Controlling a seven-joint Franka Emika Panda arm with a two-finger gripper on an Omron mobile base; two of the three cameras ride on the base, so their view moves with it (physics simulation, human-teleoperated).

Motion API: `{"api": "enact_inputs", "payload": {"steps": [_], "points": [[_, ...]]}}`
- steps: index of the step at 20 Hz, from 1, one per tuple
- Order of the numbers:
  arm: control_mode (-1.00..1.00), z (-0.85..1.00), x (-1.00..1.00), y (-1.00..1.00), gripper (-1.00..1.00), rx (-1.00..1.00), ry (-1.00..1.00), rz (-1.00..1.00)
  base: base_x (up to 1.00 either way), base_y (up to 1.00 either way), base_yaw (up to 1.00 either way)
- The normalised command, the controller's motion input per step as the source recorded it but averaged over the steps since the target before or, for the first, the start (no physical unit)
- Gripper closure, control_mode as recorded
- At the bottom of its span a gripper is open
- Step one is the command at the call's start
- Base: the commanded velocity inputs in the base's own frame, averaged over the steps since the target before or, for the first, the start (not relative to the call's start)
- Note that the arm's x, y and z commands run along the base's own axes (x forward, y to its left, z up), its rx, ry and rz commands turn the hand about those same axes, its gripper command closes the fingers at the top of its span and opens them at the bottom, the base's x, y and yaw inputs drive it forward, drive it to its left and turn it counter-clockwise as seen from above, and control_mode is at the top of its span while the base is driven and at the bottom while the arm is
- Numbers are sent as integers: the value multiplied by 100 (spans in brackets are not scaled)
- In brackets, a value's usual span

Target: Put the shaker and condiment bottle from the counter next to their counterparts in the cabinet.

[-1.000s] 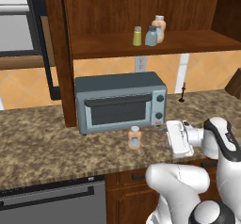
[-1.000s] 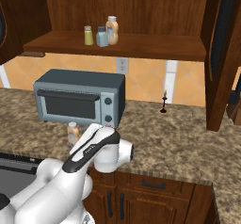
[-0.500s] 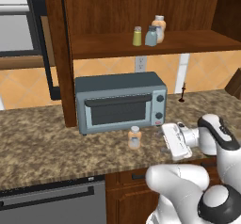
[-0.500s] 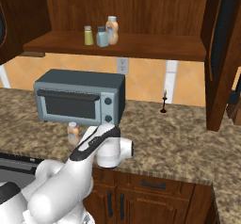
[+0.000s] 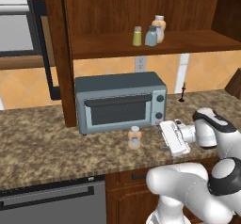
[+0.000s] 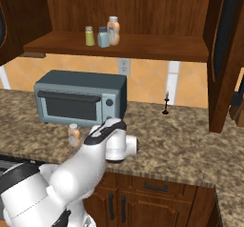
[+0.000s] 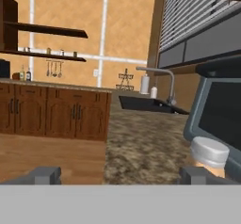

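The gripper hangs low over the counter w/ jaws spread wide, nothing between them, pointing sideways along the worktop. The orange bottle stands upright on the counter just beside the hand, in front of the toaster oven and close to its door. In the hand view the bottle sits at the far right edge, right at one fingertip rather than centred between the two, so the hand looks off-line. Main risk, as I judge it: if the hand pushes fwd from here, that finger hits the bottle's side instead of straddling it and tips it or shoves it into the oven front. A small, light, top-capped bottle probably topples easily. A close from this offset could also pinch only the cap or squirt the bottle out. The yellow-green shaker is already up on the cabinet shelf, well above the hand, next to the blue-grey shaker and the second orange bottle. Later risk: those 3 stand bunched together, so placing the bottle beside its twin could knock one over, esp. if it comes in tilted. The shelf lip and oven top also leave a tight path upward.
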Motion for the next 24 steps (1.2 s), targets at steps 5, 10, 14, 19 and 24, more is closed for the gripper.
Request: {"api": "enact_inputs", "payload": {"steps": [5,10,14,19,24], "points": [[-100,0,21,-4,-100,0,1,7,0,0,0],[-100,0,16,0,-100,0,2,2,0,0,0],[-100,-14,0,0,-100,0,2,0,0,0,0],[-100,-9,0,0,-100,0,6,-6,0,0,0],[-100,-1,9,0,-100,0,0,-5,0,0,0]]}}
